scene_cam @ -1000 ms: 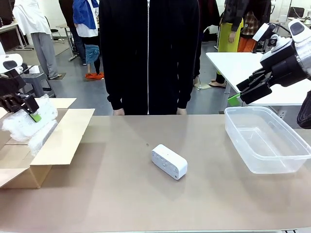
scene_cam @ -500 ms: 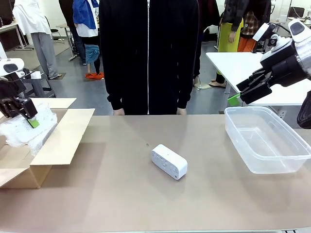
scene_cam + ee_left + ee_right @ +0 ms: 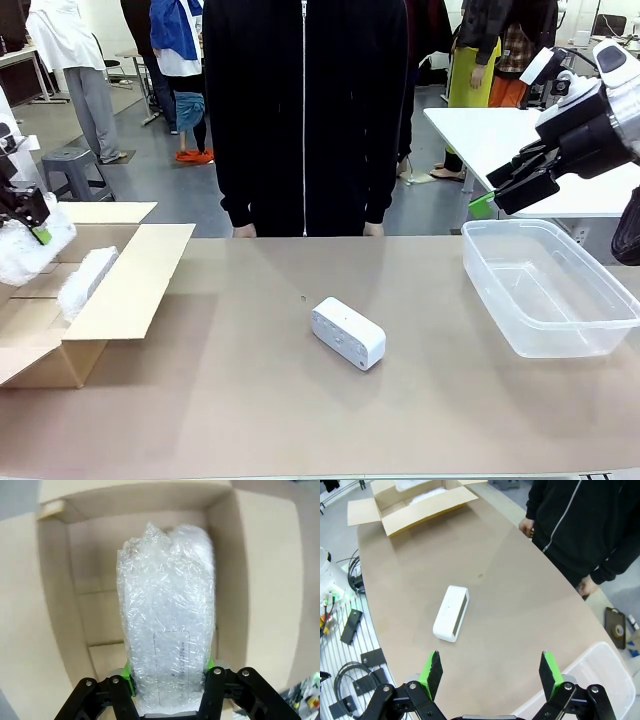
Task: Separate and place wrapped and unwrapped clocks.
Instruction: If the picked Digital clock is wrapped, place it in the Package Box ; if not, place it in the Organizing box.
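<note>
The left gripper [image 3: 169,672] is clenched on a bubble-wrapped bundle [image 3: 167,605], green pads pressing its 2 long sides near 1 end, and holds it above the open cardboard box [image 3: 130,290]. A second bubble-wrapped bundle [image 3: 86,278] lies inside that box, against its near flap. The bare white clock [image 3: 348,333] lies flat and diagonal on the table, well apart from the box on its right-hand side. The clear plastic tub [image 3: 570,338] sits farther from the box than the clock. The right gripper [image 3: 490,672] hangs with its jaws spread wide and nothing between them, high over the table on the tub's side.

The wrapped bundle probably has a stiff core under a soft, springy skin. The film may slip or squash, so a firm pinch across the narrow width should suit it. The bare clock looks rigid, glossy and likely slick. The best hold is probably across its short width at mid-length, jaws turned to match its diagonal lie, closing gently because the smooth shell could mark or squirt free.
</note>
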Controlling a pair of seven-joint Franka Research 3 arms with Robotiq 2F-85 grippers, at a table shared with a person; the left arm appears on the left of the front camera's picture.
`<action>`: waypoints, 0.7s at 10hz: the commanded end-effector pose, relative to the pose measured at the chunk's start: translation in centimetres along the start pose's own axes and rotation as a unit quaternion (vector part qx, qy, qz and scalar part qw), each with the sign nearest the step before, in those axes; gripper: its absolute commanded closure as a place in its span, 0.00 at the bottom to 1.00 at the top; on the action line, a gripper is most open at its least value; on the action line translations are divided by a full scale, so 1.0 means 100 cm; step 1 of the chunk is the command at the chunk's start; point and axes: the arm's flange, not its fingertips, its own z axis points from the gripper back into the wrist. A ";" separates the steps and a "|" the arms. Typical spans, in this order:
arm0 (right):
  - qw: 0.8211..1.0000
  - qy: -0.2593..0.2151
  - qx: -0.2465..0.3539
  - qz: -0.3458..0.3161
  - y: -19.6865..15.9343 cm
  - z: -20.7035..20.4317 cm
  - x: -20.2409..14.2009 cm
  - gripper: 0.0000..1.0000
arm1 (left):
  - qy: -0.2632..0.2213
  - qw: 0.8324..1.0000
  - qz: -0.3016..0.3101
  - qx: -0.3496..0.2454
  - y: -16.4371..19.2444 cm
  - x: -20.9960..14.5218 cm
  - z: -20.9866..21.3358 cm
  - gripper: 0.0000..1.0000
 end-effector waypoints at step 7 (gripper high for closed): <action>1.000 -0.004 0.009 0.001 -0.001 -0.002 -0.001 0.00 | 0.013 0.997 0.021 0.067 0.020 0.036 -0.075 0.47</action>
